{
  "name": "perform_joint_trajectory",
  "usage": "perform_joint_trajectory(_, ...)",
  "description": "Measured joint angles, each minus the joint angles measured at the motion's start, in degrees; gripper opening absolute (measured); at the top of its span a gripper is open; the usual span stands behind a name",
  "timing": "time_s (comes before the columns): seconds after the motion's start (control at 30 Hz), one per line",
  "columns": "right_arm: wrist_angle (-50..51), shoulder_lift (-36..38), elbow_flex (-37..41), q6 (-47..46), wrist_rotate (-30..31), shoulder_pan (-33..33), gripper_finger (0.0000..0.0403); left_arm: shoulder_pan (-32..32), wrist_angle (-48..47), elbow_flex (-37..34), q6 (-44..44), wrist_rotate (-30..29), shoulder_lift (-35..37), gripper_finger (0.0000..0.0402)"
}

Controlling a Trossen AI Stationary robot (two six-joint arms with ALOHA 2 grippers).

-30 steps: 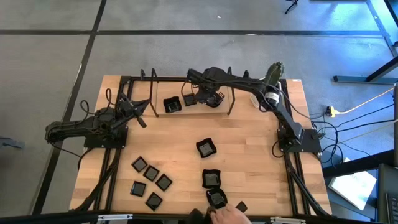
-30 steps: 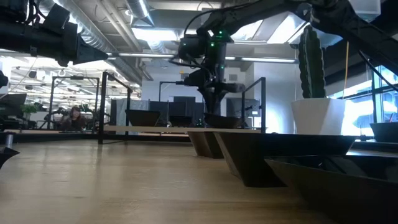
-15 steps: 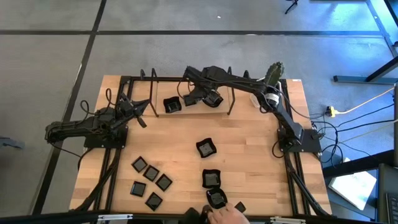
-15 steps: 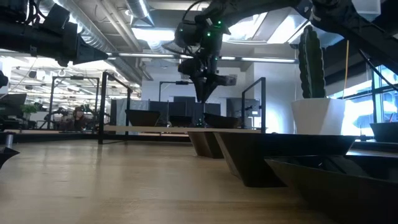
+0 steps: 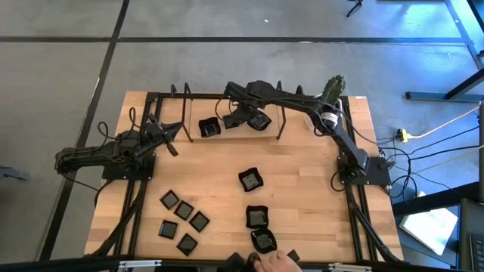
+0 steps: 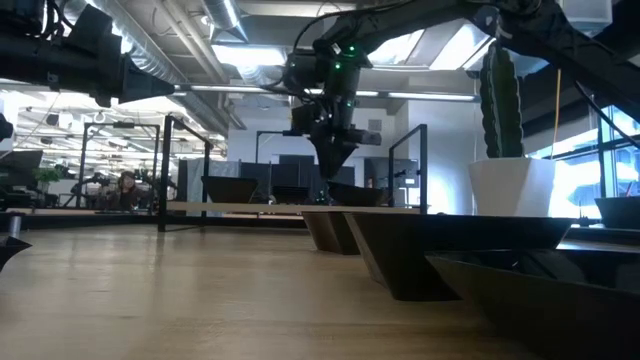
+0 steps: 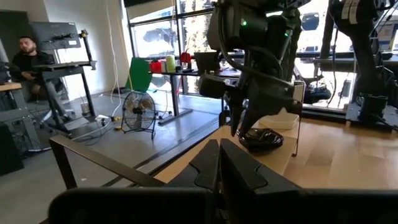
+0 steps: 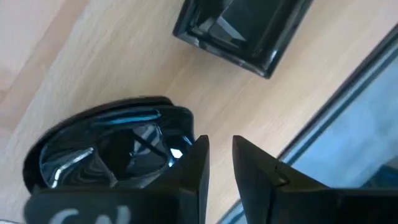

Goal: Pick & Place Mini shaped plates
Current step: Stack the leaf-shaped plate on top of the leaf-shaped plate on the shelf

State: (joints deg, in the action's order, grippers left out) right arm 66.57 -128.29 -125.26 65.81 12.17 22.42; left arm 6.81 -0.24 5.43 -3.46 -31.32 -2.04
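Glossy black mini plates are spread over the wooden table. Several small flat squares (image 5: 181, 223) lie near the left front, and three larger rimmed ones (image 5: 257, 217) sit in the middle and front. More rest flat by the far edge: a raised-rim square (image 5: 209, 127) and a wavy-edged one (image 5: 259, 121). My right gripper (image 5: 236, 118) hovers above these far plates, pointing down and open by a narrow gap with nothing in it. In the right wrist view its fingertips (image 8: 221, 146) stand beside the wavy plate (image 8: 106, 149), with the square plate (image 8: 245, 25) beyond. My left gripper (image 5: 170, 132) waits shut at the left.
A black metal frame (image 5: 189, 96) runs along the far edge and down both sides. The white cactus pot (image 5: 330, 106) stands at the far right corner. A person's hand (image 5: 276, 261) reaches in at the near edge, by the front plates. Bare wood lies between the plate groups.
My right gripper has shifted a little toward the table's left along the far edge. It stayed at about the same height, leaving the wavy plate lying uncovered. The person's hand at the near edge has moved slightly.
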Motion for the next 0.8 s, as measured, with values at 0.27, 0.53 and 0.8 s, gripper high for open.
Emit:
perform_joint_trajectory(0.27, -1.35, 0.04, -0.01, 0.62, 4.25, -0.42, 0.0072, 0.0, 0.01, 0.0, 1.17, 1.17, 0.0, 0.0012)
perform_joint_trajectory(0.53, 2.15, 0.04, -0.01, -2.55, -2.83, -0.28, 0.0071, 0.0, 0.01, 0.0, 1.19, 1.19, 0.0, 0.0009)
perform_joint_trajectory(0.8, -1.06, 0.04, -0.01, -2.59, 0.58, -1.83, 0.0071, 0.0, 0.01, 0.0, 1.2, 1.19, 0.0, 0.0013)
